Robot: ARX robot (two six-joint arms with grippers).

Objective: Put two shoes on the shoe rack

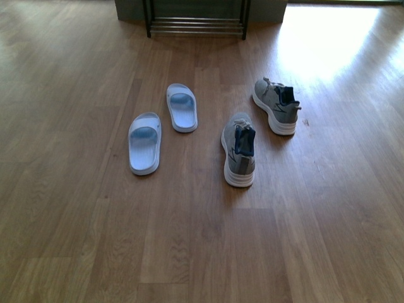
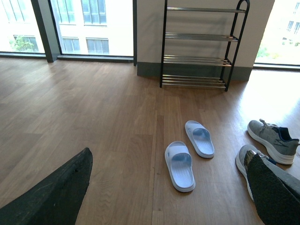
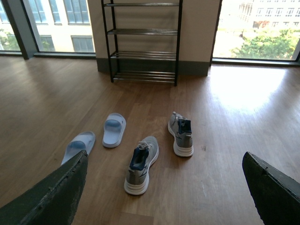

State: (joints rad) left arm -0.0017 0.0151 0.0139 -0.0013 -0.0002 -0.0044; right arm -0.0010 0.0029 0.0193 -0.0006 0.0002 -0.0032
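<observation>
My left gripper has its two dark fingers spread wide apart with nothing between them. My right gripper is spread just as wide, also holding nothing.

The shoe rack stands against a wall section between windows, its black side posts on the wood floor and its tiers of chrome bars facing me. All four shoes lie on the floor in front of the rack, well apart from it.

Before its left half are the two pale blue sandals: one nearer the rack, the other farther out and a little more to the left.

Before its right post and just beyond are the two grey sneakers, toes toward the rack. One is nearer the rack, the other farther out.

A band of bare boards runs between the shoes and the rack's bottom bars. Wide floor opens on both sides of the rack.
</observation>
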